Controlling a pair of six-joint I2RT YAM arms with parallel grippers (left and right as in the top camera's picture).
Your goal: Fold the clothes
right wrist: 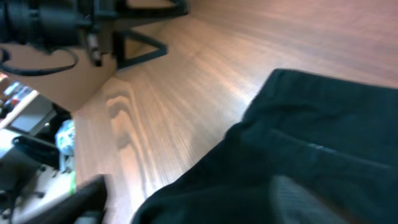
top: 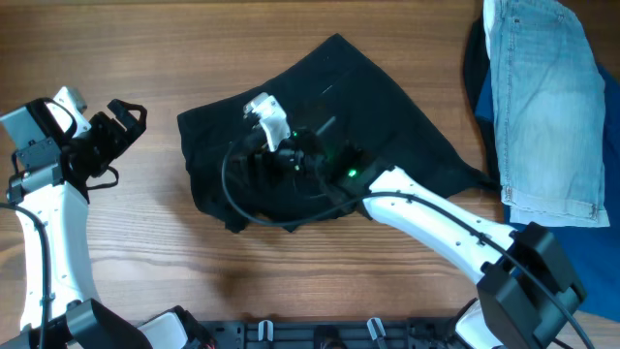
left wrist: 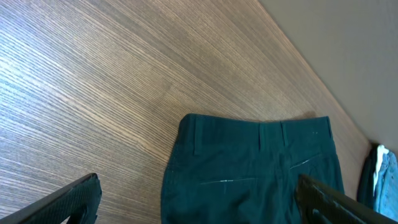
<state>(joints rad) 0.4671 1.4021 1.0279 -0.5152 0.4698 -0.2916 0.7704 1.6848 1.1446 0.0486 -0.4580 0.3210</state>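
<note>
The black shorts (top: 320, 126) lie spread on the wooden table in the middle of the overhead view. They also show in the left wrist view (left wrist: 255, 168), waistband up, and in the right wrist view (right wrist: 292, 149). My right gripper (top: 250, 160) is well above the left part of the shorts. Its fingers (right wrist: 193, 202) are wide apart and open, with nothing between them. My left gripper (top: 124, 118) hangs above bare table left of the shorts, with its fingers (left wrist: 199, 202) open and empty.
Light-blue denim shorts (top: 542, 97) lie on a bright-blue cloth (top: 596, 242) at the far right, and a sliver of them shows in the left wrist view (left wrist: 380, 177). The left arm (right wrist: 56, 25) shows at the top left of the right wrist view.
</note>
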